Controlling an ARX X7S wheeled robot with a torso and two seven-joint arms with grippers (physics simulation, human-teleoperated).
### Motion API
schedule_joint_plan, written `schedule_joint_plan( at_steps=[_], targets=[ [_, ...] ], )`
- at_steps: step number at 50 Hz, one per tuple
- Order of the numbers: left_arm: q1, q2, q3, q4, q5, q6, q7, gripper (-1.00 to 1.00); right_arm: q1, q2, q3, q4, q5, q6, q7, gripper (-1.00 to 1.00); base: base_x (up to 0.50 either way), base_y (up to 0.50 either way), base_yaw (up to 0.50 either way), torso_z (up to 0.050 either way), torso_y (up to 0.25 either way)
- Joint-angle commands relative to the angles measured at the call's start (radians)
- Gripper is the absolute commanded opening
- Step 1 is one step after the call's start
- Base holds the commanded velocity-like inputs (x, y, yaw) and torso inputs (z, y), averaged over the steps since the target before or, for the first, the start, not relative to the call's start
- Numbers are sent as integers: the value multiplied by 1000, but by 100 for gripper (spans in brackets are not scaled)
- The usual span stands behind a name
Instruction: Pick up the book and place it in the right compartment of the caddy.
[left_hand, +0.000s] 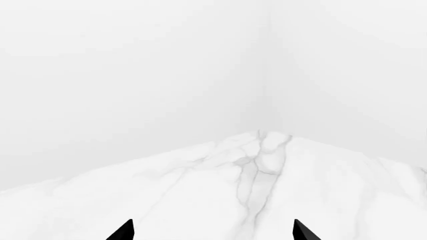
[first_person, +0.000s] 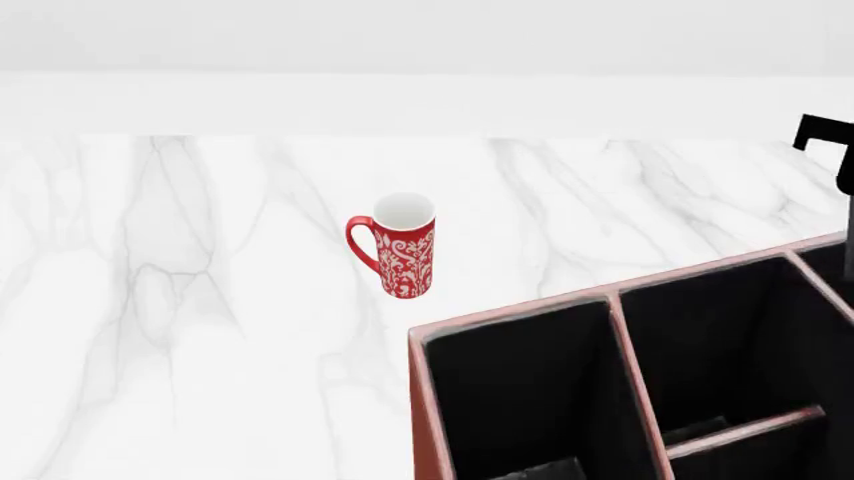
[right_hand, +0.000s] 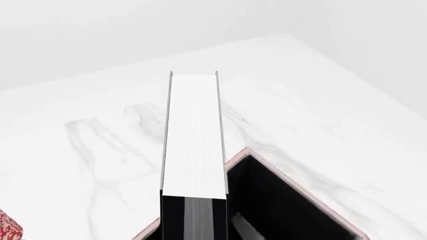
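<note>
right wrist view: right gripper (right_hand: 193, 220) clamps the book (right_hand: 193, 140) above the caddy (right_hand: 293, 200); left gripper (left_hand: 212, 231) spread, empty.

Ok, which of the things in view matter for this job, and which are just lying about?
Job:
book, held in the right claw
caddy, black compartments

Lying about:
red patterned mug, standing on the marble table
left claw, open, empty

A white marble surface (first_person: 187, 300) veined in soft grey runs to the far side, where plain white walls (left_hand: 133, 65) meet in a corner, all under flat, even, shadowless light.
</note>
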Motion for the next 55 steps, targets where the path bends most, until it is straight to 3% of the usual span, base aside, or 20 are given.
schedule_joint_plan(
  at_steps=[1,29,55],
  targets=[
    [4,-1,-1,0,-7,5,0,100,-1,62,-19,12,-7,-39,30,-100,0,0,0,0,0],
    [1,-9,11,-2,-5,0,-7,100,14,67,-191,181,-169,-211,-140,-100,0,0,0,1,1],
    [3,-14,17,0,0,-1,-16,100,-34,71,-252,257,-237,-287,-192,-100,0,0,0,0,2]
  ],
)
